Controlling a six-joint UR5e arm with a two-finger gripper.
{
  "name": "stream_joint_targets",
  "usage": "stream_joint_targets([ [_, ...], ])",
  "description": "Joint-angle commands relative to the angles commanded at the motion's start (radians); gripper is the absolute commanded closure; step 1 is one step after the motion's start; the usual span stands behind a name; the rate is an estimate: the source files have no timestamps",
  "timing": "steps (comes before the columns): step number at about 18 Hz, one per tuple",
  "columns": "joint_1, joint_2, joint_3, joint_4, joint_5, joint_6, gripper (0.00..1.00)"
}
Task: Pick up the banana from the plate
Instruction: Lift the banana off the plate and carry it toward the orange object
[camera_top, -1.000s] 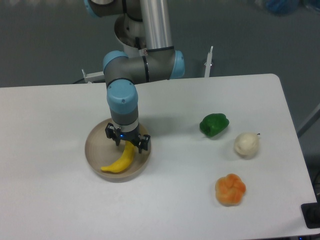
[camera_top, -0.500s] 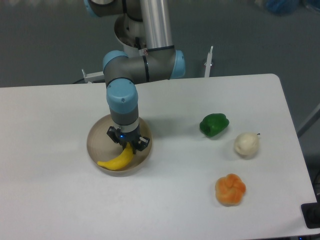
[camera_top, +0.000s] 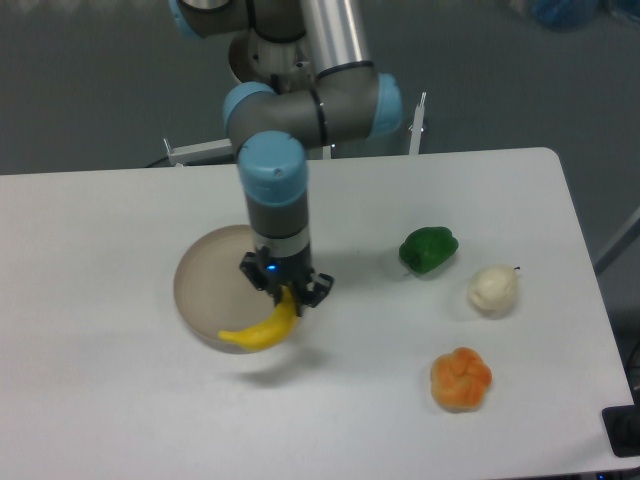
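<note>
White desk (camera_top: 120, 400) under me, dark grey floor behind. My pincer (camera_top: 285, 292) is closed on the banana (camera_top: 262, 328), gripping it near its upper end, so the rest of the fruit hangs down and out toward 8 o'clock from my fingers. Banana sits over the plate (camera_top: 205, 290) edge at about 5 o'clock of the plate; a soft shadow on the desk just under it suggests it is off the surface, though I cannot tell how high.

Step in hand, as I judge it: lifting clear. To do it well I go straight up, slow, no wrist twist, because the grip is off-centre and the long free end could swing or pivot in the jaws. Hold the squeeze steady. Watch that the low tip clears the plate rim before any sideways travel.

Banana: bright yellow, smooth, curved crescent, toy-like gloss, roughly two-thirds as long as the plate is wide. Plate: round, shallow, beige-tan, low rim, nothing else in it. Green pepper (camera_top: 429, 249), pale fruit (camera_top: 493, 288), lumpy orange fruit (camera_top: 461, 378) lie well apart toward 3 to 4 o'clock, out of the way.
</note>
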Motion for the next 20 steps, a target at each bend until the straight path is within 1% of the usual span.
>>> stream_joint_targets([
  [2,0.051,-0.006,0.028,0.000,0.026,0.106,0.68],
  [5,0.130,-0.028,0.066,0.001,0.026,0.250,0.68],
  [7,0.158,-0.043,0.092,0.000,0.026,0.295,0.68],
  [9,0.169,-0.061,0.134,-0.002,0.031,0.321,0.68],
  [12,0.187,-0.077,0.166,0.000,0.032,0.352,0.68],
  [16,0.191,-0.094,0.192,0.002,0.032,0.353,0.68],
  [20,0.195,-0.100,0.195,0.008,0.032,0.355,0.68],
])
